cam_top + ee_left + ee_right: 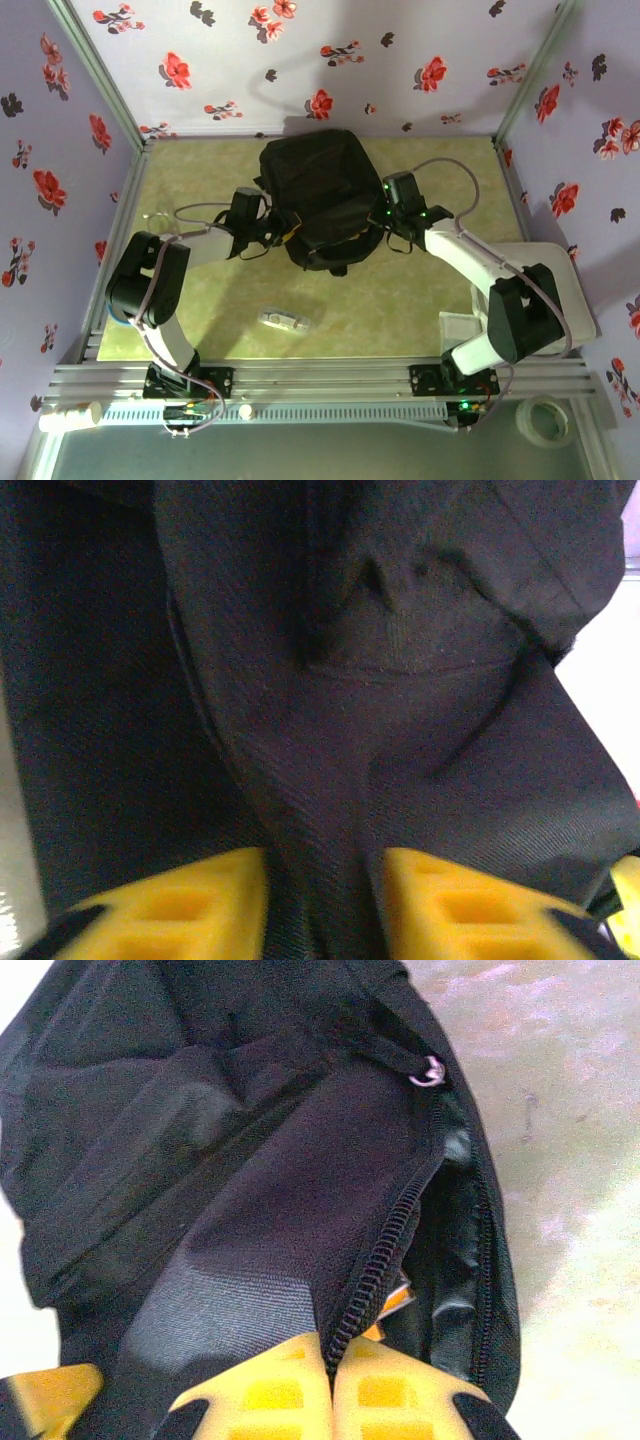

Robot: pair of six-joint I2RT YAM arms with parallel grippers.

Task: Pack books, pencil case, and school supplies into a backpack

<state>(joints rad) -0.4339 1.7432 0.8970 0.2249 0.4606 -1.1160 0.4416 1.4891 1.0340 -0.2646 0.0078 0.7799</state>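
Looking from the near edge of the table, I find the pencil case lying alone between the two arm bases, well apart from the bag and not yet packed. Further in, the left gripper has its yellow pads parted with a fold of black cloth lying between them; I cannot tell whether they bear on it. The right gripper is pressed together, pinching the zip edge at the bag's mouth, where a sliver of orange-yellow shows inside. Beyond both lies the backpack, slumped and soft.

My worry is the mouth. With one narrow pinch on the zip edge, I judge a hard pull could slide the cloth out or drag the whole bag. If the left side lets go, the opening may sag shut, and the pencil case would then land on fabric and slide off.
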